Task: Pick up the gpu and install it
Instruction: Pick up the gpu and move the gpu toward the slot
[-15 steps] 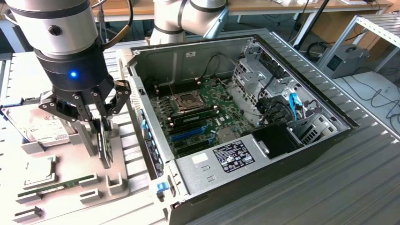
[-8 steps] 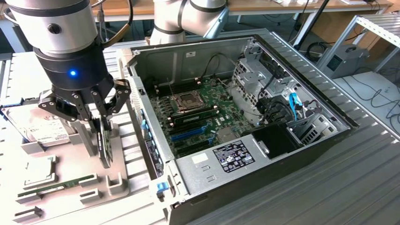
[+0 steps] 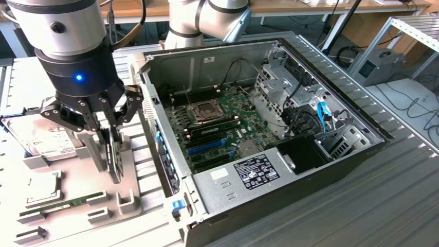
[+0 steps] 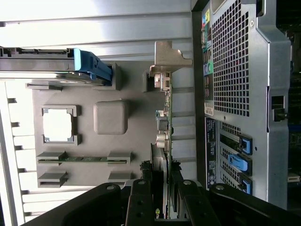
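Now clamped on edge: gpu (image 3: 114, 157), upright between the closed pincer (image 3: 110, 135) fingers, silver bracket (image 4: 165, 61) at the card's end away from the grip. Hanging directly below the pincer, at or just above its slot in the grey tray (image 3: 130, 203); cannot tell whether clear of it. Best kept vertical and raised straight, no twist, since the slot blocks look snug. Close beside the pincer: open computer case (image 3: 199, 64), near wall a hard edge to clear. Opposite side: hard drive (image 3: 51, 144) and memory stick (image 3: 58, 206) lying low, more open room above them.
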Available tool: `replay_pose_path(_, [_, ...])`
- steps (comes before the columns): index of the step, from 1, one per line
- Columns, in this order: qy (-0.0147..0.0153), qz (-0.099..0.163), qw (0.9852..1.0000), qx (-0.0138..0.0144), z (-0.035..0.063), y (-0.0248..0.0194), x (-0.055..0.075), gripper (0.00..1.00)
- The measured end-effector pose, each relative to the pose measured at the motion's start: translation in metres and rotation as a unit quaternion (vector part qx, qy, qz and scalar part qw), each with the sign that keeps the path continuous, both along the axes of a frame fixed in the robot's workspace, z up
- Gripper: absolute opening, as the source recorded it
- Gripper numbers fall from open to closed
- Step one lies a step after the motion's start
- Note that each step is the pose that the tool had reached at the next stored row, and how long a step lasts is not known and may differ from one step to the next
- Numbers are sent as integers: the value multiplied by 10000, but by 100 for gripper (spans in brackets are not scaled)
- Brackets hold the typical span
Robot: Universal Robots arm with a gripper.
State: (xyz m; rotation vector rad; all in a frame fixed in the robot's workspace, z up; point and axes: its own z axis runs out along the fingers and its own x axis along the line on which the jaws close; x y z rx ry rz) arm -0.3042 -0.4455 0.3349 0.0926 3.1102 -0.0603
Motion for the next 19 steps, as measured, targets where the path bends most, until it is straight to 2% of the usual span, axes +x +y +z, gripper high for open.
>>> replay_pose_path(19, [0, 0, 10000, 0, 52, 0, 0, 26])
